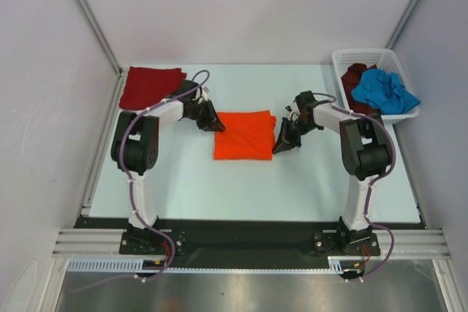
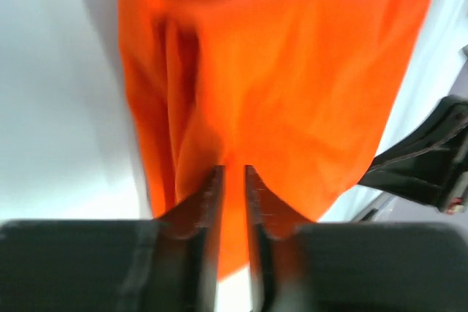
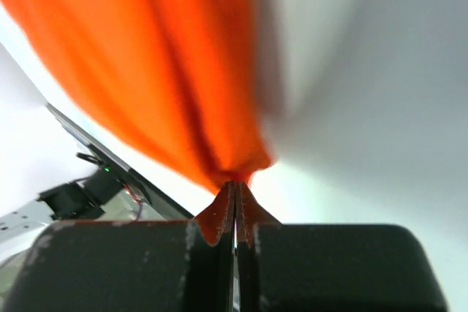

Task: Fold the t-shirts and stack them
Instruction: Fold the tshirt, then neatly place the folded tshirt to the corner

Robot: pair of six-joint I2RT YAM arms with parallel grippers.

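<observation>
Orange t-shirt (image 1: 244, 135), one, left pincer (image 1: 216, 125), right pincer (image 1: 281, 146)

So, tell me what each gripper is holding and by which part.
The left gripper holds nothing, its fingers slightly apart over the orange t-shirt's left edge; the right gripper pinches a fold at its right edge.

Left arm (image 1: 136, 147) and right arm (image 1: 365, 147) in white shells with black joint housings, lilac-grey cables (image 1: 131, 189) looped alongside, black tapered gripper fingers (image 2: 194, 221), black bolted bases (image 1: 146, 241).
</observation>
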